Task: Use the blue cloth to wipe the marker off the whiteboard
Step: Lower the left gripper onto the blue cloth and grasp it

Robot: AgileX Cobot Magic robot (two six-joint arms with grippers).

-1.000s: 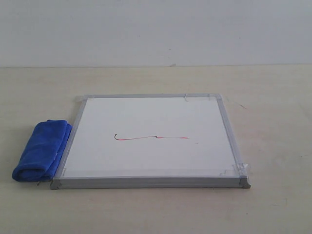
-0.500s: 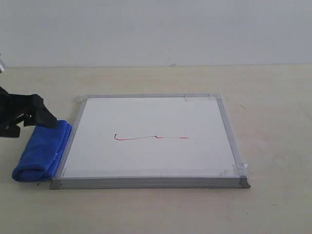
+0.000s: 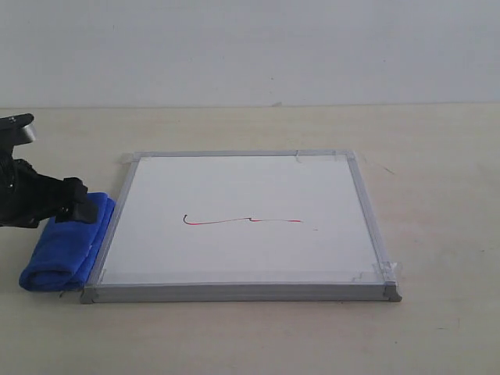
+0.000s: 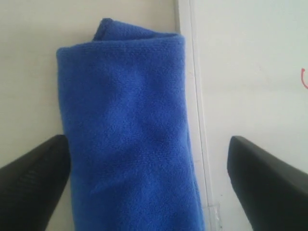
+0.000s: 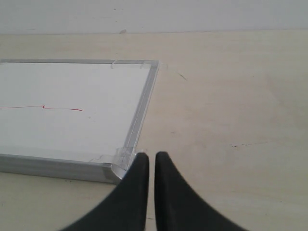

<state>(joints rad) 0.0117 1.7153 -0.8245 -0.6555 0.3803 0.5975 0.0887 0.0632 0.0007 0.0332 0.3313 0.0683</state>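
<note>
The left pincer (image 4: pixel 147 161), cut off at the exterior view's edge and hiding the far end of the blue cloth (image 3: pixel 61 248), is wide open astride the cloth. The cloth lies on the tabletop (image 3: pixel 437 156) against the left frame of the whiteboard (image 3: pixel 242 183), and the marker (image 3: pixel 242 221) line sits mid-board. The right pincer (image 5: pixel 151 163) is closed on nothing, beside a board corner.

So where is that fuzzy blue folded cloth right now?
In the exterior view the fuzzy blue folded cloth lies at the left, right beside the left edge of the silver-framed whiteboard, with the open left gripper above its far end.
</note>
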